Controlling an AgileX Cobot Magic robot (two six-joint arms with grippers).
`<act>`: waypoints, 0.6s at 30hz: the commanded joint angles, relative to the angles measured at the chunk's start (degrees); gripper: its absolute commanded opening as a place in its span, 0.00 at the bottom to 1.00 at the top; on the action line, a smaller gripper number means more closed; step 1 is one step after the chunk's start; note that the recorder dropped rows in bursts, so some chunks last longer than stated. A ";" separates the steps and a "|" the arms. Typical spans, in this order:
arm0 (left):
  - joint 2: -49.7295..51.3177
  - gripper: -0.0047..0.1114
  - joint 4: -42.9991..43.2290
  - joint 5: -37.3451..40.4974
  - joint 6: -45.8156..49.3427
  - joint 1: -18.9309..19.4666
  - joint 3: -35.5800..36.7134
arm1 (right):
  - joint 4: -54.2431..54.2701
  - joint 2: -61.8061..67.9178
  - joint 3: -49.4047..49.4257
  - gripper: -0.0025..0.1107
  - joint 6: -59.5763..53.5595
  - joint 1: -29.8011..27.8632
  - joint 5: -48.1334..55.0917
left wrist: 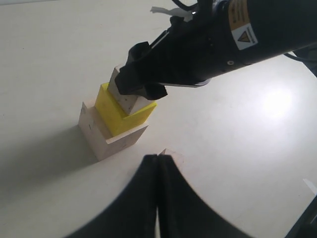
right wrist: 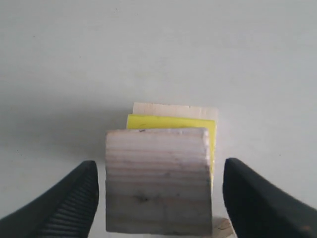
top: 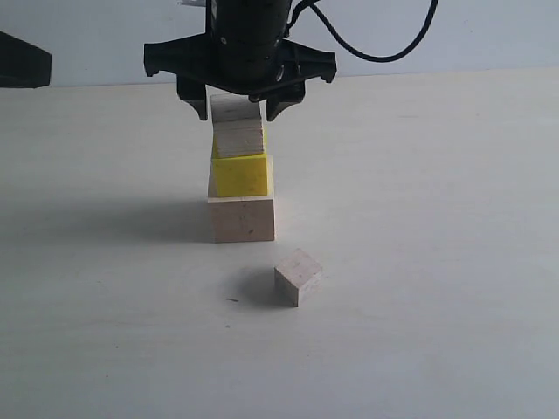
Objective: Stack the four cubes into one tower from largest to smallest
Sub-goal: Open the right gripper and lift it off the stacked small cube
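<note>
I saw the right gripper (top: 236, 112) spread wide, jaws flanking but clear of a small wooden cube (right wrist: 157, 181), it sat atop the yellow cube (top: 243, 176) on the large wooden cube (top: 244, 219), second small cube (top: 298, 278) loose on the table (top: 437, 279) in front, left gripper (left wrist: 157, 158) closed tight, empty.

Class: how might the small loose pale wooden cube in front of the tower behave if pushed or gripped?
Resting on a flat face, the small loose pale wooden cube should slide, not roll. Small and wooden, it is probably rigid and light.

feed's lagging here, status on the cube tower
Right gripper open around top cube. Left gripper shut. Tower three high, last cube loose on table. Nothing in the way.
</note>
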 commanded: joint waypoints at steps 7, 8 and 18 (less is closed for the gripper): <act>-0.32 0.04 -0.35 0.16 -0.50 -0.32 0.27 | 2.42 -0.22 -0.35 0.62 -0.65 -0.06 1.34; -0.32 0.04 -0.35 0.16 -0.50 -0.32 0.27 | 2.42 -0.22 -0.35 0.62 -0.65 -0.06 1.34; -0.32 0.04 -0.35 0.16 -0.50 -0.32 0.27 | 3.67 -0.22 -0.35 0.62 -1.74 -0.06 1.34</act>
